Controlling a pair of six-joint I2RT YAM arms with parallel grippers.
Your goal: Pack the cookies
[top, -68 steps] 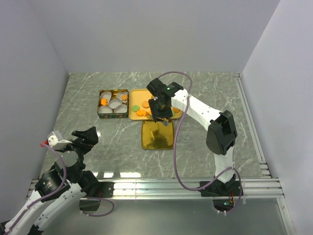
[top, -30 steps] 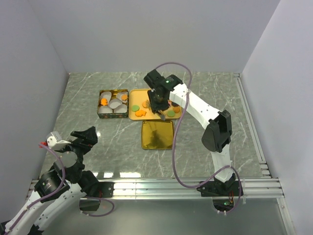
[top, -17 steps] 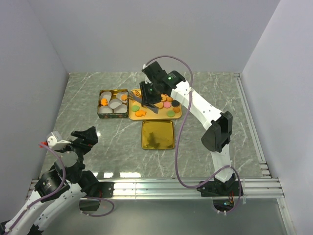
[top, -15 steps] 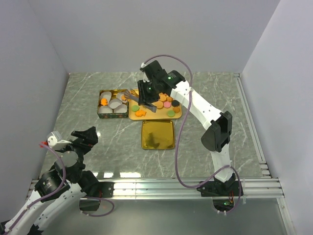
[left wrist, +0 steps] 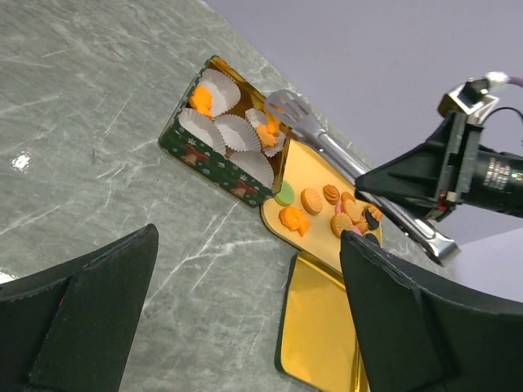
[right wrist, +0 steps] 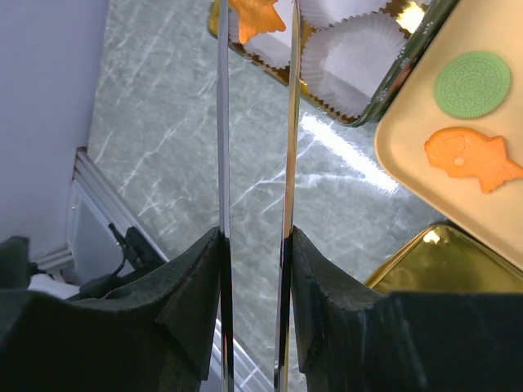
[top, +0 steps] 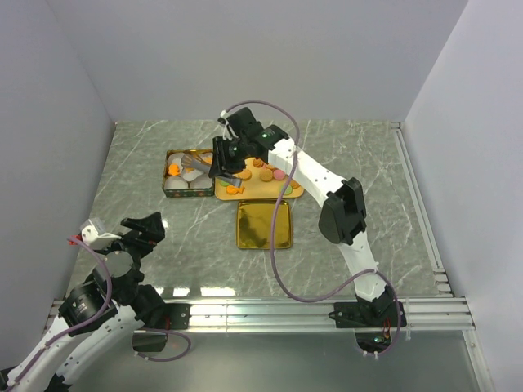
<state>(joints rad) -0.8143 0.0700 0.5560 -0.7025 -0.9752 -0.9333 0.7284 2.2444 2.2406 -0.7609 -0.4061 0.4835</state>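
From above, the right gripper (top: 225, 155) is reaching across the tan tray (top: 261, 190) toward the green tin (top: 189, 196). Its jaws are squeezing a pair of metal tongs (top: 198, 167), whose tips are hanging over the white paper cups (top: 194, 174). Most cookies (top: 265, 173) are lying on the tray, and the gold lid (top: 263, 224) is sitting just in front of it on the tabletop. The left gripper (top: 144, 228) is idling near its base, well apart.

Through the left wrist camera, its own jaws are standing wide with nothing between them.

Through the right wrist camera, the blades are pinching an orange fish cookie (right wrist: 257, 18) over the cups. I'd say it wants lowering right into an empty cup before the squeeze is eased, so it isn't bouncing out
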